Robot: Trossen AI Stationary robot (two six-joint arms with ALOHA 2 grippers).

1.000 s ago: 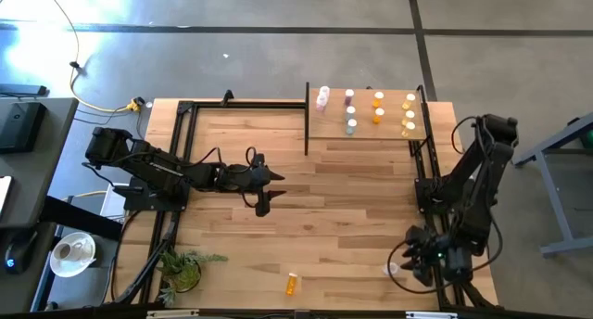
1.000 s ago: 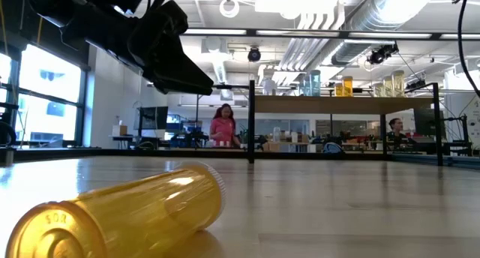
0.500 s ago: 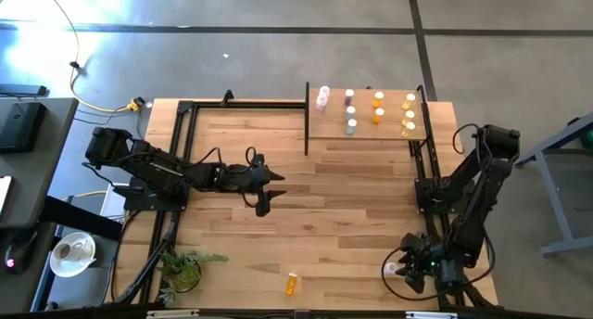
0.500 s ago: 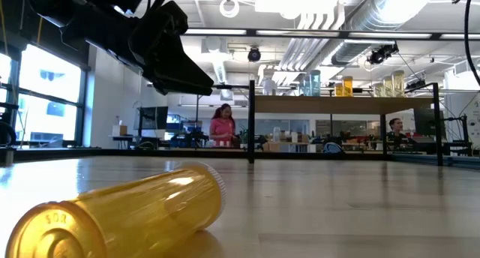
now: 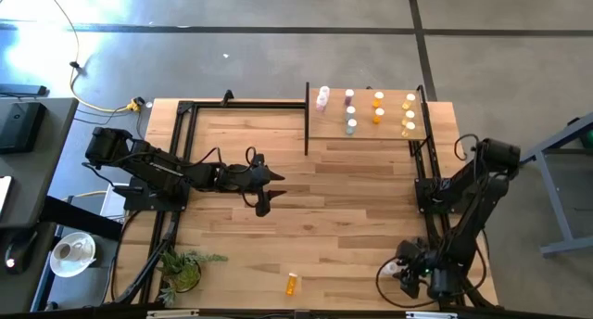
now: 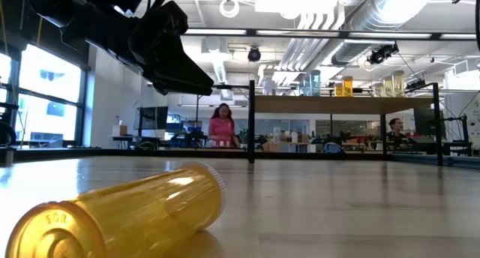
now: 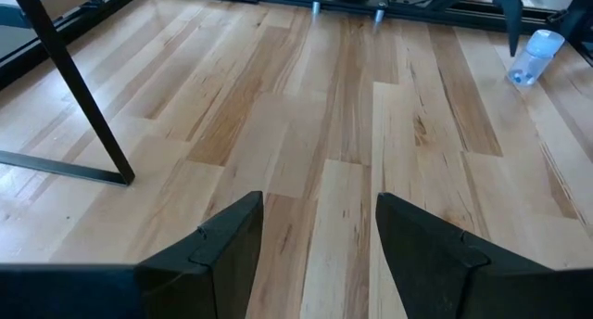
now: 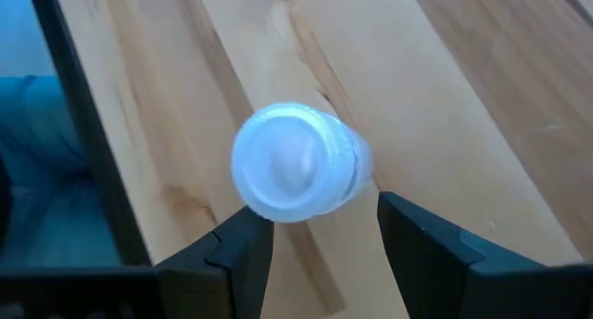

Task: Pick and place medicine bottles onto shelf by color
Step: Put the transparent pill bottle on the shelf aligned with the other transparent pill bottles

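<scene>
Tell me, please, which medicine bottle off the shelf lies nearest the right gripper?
The clear bottle, right before the open right gripper. The other loose one, the orange bottle, lies on its side farther along the table's front edge.

About ten bottles (image 5: 378, 108) stand on the one shelf (image 5: 366, 132), as far as the small overhead view lets me count. One orange bottle (image 5: 293, 284) lies well away from both grippers' fingers. One clear bottle (image 8: 296, 161) sits just ahead of the right fingers (image 8: 422, 249). One plant (image 5: 185, 266).
</scene>
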